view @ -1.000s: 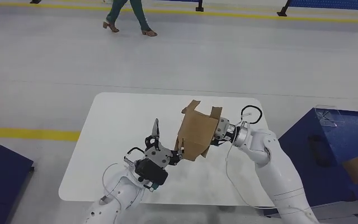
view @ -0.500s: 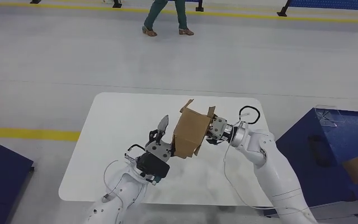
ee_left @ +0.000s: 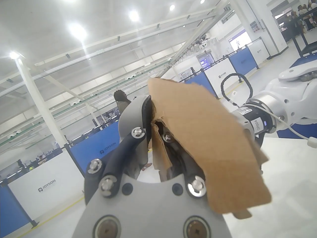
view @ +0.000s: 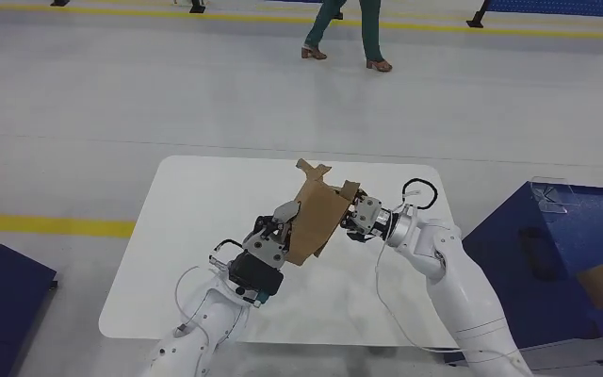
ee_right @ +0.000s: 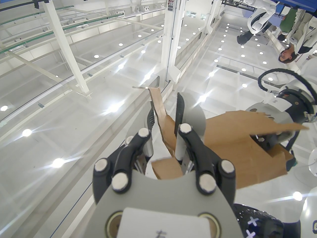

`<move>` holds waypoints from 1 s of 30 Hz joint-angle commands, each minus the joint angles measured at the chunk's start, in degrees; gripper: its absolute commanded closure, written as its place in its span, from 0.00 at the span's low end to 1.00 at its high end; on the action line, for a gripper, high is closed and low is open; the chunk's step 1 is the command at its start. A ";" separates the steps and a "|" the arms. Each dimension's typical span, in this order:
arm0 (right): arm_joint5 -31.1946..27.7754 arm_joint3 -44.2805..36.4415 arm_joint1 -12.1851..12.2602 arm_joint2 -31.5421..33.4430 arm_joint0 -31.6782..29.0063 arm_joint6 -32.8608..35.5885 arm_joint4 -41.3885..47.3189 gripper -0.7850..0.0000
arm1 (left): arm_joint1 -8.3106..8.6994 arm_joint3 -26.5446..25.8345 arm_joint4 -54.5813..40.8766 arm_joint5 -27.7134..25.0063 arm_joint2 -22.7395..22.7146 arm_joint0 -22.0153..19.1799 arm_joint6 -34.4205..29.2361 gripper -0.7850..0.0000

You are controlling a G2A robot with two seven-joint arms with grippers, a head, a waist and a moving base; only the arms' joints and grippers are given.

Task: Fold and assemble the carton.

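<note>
Top view: the carton [view: 316, 219] is hanging tilted above the tabletop [view: 188, 245], between the left hand [view: 280, 224] and the right hand [view: 353, 219], both touching it.
Left wrist view: the left hand's fingers [ee_left: 135, 122] are pinching a carton flap narrowly.
Right wrist view: the right hand's fingers [ee_right: 179, 115] are parted around a thin flap edge, with the carton body just beyond them.

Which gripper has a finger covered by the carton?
The left gripper: the carton hides one finger. The right gripper shows both fingers, parted around a flap.

Left end effector [view: 282, 216], right end effector [view: 350, 220] aloft, facing; left clamped, right opening
</note>
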 commanded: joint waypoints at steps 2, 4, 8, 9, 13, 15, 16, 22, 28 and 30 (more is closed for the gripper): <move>0.00 0.00 0.00 0.00 0.00 0.00 0.00 0.00 | 0.00 0.00 -0.01 0.01 0.00 0.00 -0.04 1.00; 0.00 0.00 0.00 0.00 0.00 0.00 0.00 0.00 | 0.00 0.00 -0.01 0.01 0.00 0.00 -0.04 1.00; 0.00 0.00 0.00 0.00 0.00 0.00 0.00 0.00 | 0.00 0.00 -0.01 0.01 0.00 0.00 -0.04 1.00; 0.00 0.00 0.00 0.00 0.00 0.00 0.00 0.00 | 0.00 0.00 -0.01 0.01 0.00 0.00 -0.04 1.00; -0.26 0.70 0.17 1.24 -0.18 0.18 0.52 0.00 | -0.01 -0.03 -0.23 0.00 -0.02 0.11 -0.38 1.00; 1.56 1.95 0.85 4.05 0.85 -0.59 -1.66 0.00 | -0.36 -1.25 -4.23 -1.28 0.05 0.32 -5.72 1.00; 2.53 2.29 1.30 5.66 1.35 -0.33 -4.03 0.00 | -0.59 -1.99 -5.87 -1.22 -0.12 -0.12 -9.33 1.00; 7.63 5.19 4.05 14.89 2.62 9.57 -18.39 0.00 | -2.49 -3.87 -25.84 -1.89 -0.37 -3.26 -27.19 1.00; 4.90 5.48 6.33 18.98 2.57 28.73 -33.88 0.00 | -4.45 -1.25 -53.55 -2.87 -1.93 -6.37 -36.81 1.00; 2.53 5.51 6.91 18.64 2.83 35.18 -39.05 0.00 | -5.08 0.05 -62.53 -3.25 -2.31 -6.98 -38.53 1.00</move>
